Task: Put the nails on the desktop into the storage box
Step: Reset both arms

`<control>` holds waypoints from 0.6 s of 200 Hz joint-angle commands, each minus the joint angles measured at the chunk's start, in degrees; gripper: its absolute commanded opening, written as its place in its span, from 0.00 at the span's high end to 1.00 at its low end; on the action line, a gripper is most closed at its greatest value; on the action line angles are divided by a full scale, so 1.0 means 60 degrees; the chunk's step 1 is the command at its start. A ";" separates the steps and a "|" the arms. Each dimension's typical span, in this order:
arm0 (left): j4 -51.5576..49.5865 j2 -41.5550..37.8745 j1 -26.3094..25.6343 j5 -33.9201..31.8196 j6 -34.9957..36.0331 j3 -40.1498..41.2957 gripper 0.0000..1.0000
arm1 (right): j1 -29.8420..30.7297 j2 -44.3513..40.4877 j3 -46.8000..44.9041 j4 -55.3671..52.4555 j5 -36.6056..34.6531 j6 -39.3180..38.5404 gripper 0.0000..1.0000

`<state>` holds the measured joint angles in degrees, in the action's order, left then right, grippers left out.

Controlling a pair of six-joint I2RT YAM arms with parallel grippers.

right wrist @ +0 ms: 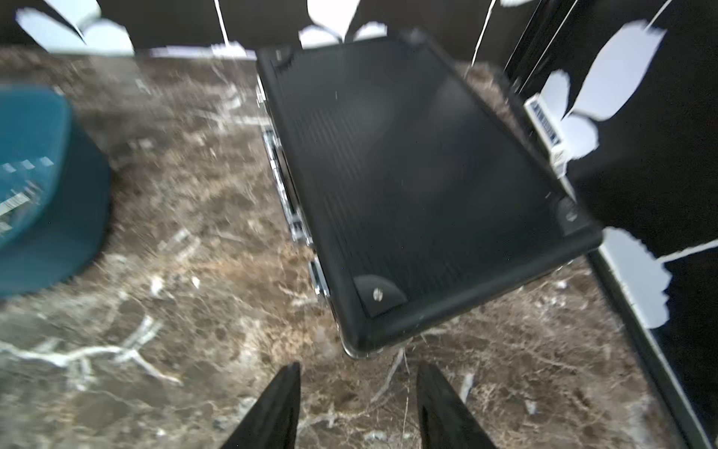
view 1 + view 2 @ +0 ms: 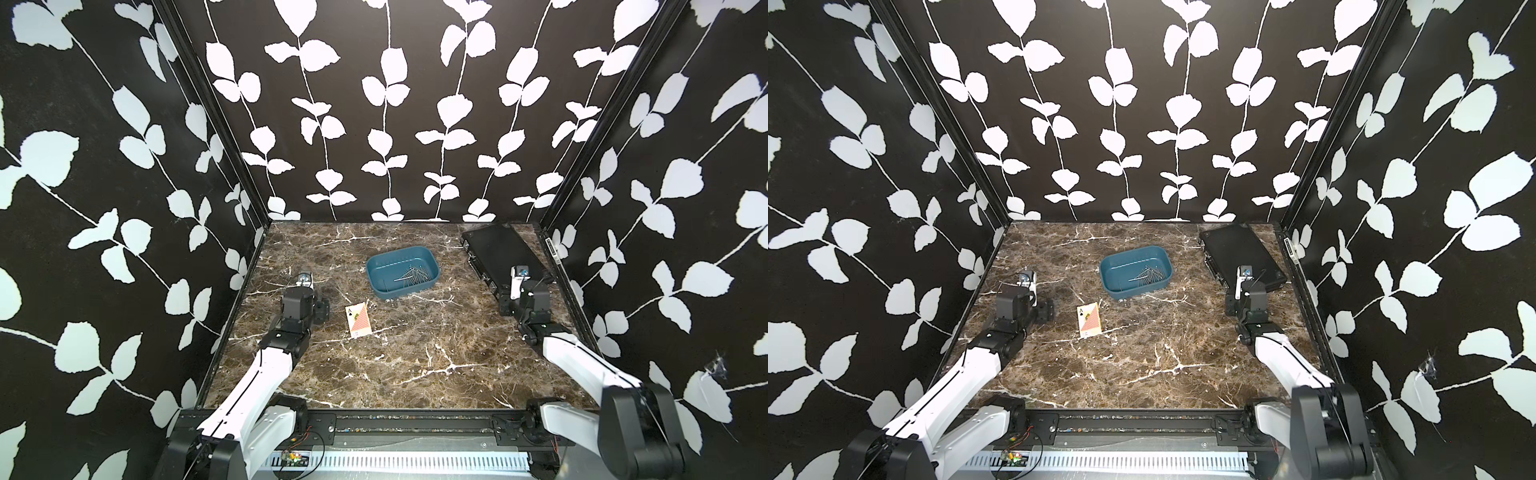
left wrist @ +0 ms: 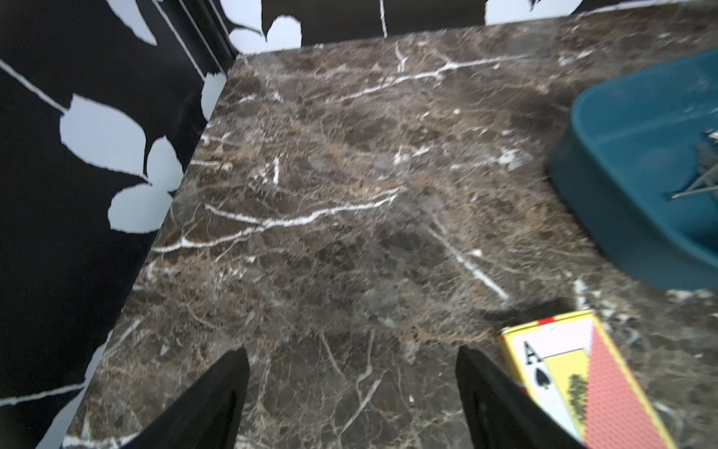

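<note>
Black walls (image 2: pixel 124 166) printed with white leaves close in three sides of the desktop (image 2: pixel 415 353), a dark brown marble-patterned surface with pale veins. The storage box (image 2: pixel 390 293) sits toward the back, roughly between the two arms, probably so either one can reach over its low rim. The nails (image 2: pixel 409 277) lie in a loose crossed heap on the box floor, nearer its right end. In both top views no nail shows on the bare marble, so the task looks finished or nearly so, though a thin grey nail could hide among the white veins.

The left gripper (image 3: pixel 351 350) hangs over bare marble with its jaws wide apart and nothing between them. A playing-card pack (image 2: pixel 357 321) lies flat just beside one of its fingers (image 3: pixel 485 388), well clear of the box. The right gripper (image 1: pixel 358 365) has its jaws partly spread and empty too, and points at the near corner of a flat black case (image 2: pixel 498 253). The right wrist view is smeared, so finer detail there cannot be told.

The case fills the back right corner and lies close to the right wall, so the right arm has little room on that side. The widest open room is the front and middle of the desktop. The box's rounded corners and low walls suggest a drop from above needs little height, but a low sideways sweep could catch its wall or nudge the card pack.
</note>
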<state>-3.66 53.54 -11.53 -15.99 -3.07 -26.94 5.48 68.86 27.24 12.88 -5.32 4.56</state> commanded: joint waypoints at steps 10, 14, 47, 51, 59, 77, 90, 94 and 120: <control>0.1168 -0.0098 0.0466 0.0233 0.0289 0.0339 0.13 | -0.0083 0.0403 -0.0448 0.1660 0.0265 -0.0130 0.49; 0.1261 -0.0061 0.0558 0.0285 0.0346 0.0363 0.13 | -0.0086 0.0484 -0.0443 0.1685 0.0311 -0.0119 0.49; 0.1997 0.0375 0.1324 0.0590 0.0449 0.0557 0.13 | -0.0134 0.0676 -0.0461 0.1868 0.0551 -0.0228 0.49; 0.2127 0.0424 0.1446 0.0691 0.0418 0.0600 0.12 | -0.0131 0.0692 -0.0454 0.1870 0.0622 -0.0245 0.49; 0.2413 0.0498 0.1654 0.0839 0.0373 0.0669 0.12 | -0.0136 0.0724 -0.0432 0.1867 0.0741 -0.0290 0.49; 0.3127 0.0797 0.1917 0.1028 0.0346 0.0868 0.12 | -0.0151 0.0828 -0.0327 0.1824 0.0951 -0.0374 0.49; 0.3760 0.1059 0.1935 0.1068 0.0503 0.1062 0.13 | -0.0151 0.0948 -0.0235 0.1797 0.1018 -0.0384 0.49; 0.3938 0.1145 0.1944 0.1055 0.0528 0.1115 0.13 | -0.0151 0.0988 -0.0200 0.1779 0.1033 -0.0392 0.49; 0.5077 0.1778 0.1963 0.1301 0.0435 0.1353 0.13 | -0.0164 0.1117 -0.0069 0.1682 0.1152 -0.0428 0.49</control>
<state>17.26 61.91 -0.16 -10.70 -0.84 -20.34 4.82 74.89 25.56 21.58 0.08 2.76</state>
